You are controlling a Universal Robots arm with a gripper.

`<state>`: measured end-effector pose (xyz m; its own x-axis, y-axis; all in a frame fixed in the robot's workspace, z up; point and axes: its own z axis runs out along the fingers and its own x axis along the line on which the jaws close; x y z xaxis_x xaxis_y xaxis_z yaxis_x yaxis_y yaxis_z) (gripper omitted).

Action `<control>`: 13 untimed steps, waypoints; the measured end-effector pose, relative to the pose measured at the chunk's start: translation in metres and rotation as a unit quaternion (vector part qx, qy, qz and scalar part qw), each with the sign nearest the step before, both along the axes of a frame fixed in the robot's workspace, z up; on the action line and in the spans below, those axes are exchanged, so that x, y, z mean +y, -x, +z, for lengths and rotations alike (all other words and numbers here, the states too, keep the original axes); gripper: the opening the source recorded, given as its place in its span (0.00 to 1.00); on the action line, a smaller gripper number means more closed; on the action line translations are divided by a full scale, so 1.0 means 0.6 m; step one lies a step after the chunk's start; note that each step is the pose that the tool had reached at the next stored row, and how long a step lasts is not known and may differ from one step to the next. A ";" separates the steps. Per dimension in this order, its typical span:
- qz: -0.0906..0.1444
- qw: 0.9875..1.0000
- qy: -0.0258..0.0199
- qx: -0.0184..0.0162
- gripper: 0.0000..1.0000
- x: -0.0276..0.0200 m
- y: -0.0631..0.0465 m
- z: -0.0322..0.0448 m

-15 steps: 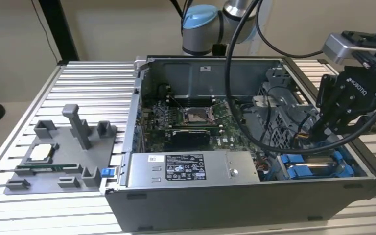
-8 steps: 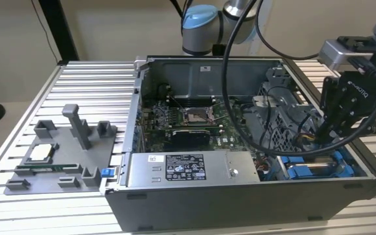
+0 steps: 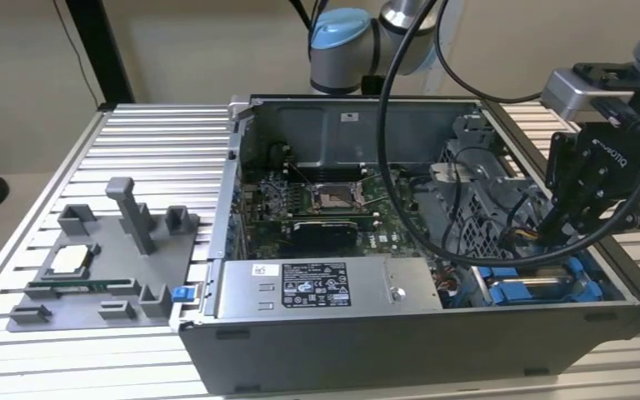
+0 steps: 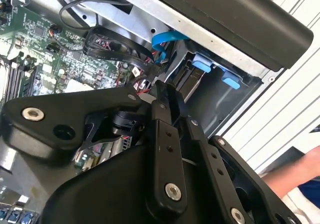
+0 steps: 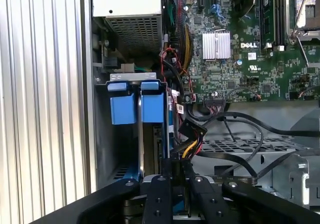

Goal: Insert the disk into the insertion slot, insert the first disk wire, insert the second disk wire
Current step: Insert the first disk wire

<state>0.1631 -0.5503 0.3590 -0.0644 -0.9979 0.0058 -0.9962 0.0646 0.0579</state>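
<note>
The disk sits on edge in the insertion slot at the case's front corner, its blue frame [image 5: 152, 109] [image 3: 520, 290] [image 4: 202, 64] showing at the bay mouth. My gripper [image 5: 179, 160] [image 3: 553, 237] [image 4: 159, 86] hangs inside the open computer case just beside that bay. Its fingers are drawn together on a disk wire, a bundle of yellow, red and black leads ending in a black connector [image 5: 192, 130]. The connector lies next to the disk's edge; whether it is seated I cannot tell. A second blue tab [image 5: 122, 109] stands next to the first.
A grey labelled power-supply box [image 3: 314, 287] lies along the case front, next to the bay. The motherboard [image 5: 235, 59] and loose black cables [image 5: 250, 134] fill the case. A grey fixture tray [image 3: 97, 267] sits at the exterior view's left. A person's hand [image 4: 305, 179] is outside the case.
</note>
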 end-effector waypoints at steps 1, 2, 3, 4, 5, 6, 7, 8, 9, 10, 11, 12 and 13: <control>0.000 1.000 0.000 0.000 0.00 0.0000 0.000 0.000; 0.000 1.000 0.000 0.000 0.00 0.0000 0.000 0.000; 0.000 1.000 0.000 0.000 0.00 0.0000 0.000 0.000; 0.000 1.000 0.000 0.000 0.00 0.0000 0.000 0.000; 0.000 1.000 0.000 0.000 0.00 0.0000 0.000 0.000; 0.000 1.000 0.000 0.000 0.00 0.0001 0.000 0.000; 0.000 1.000 0.000 0.000 0.00 0.0002 0.001 0.000; 0.000 1.000 0.000 0.000 0.00 0.0002 0.001 0.000; 0.000 1.000 0.000 0.000 0.00 0.0002 0.001 0.000; 0.000 1.000 0.000 0.000 0.00 0.0001 0.001 0.000; 0.000 1.000 0.000 0.000 0.00 0.0002 0.001 0.000; 0.000 1.000 0.000 0.000 0.00 0.0001 0.001 0.000; 0.000 1.000 0.000 0.000 0.00 0.0002 0.001 0.000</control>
<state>0.1623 -0.5502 0.3590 -0.0645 -0.9979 0.0058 -0.9962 0.0648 0.0579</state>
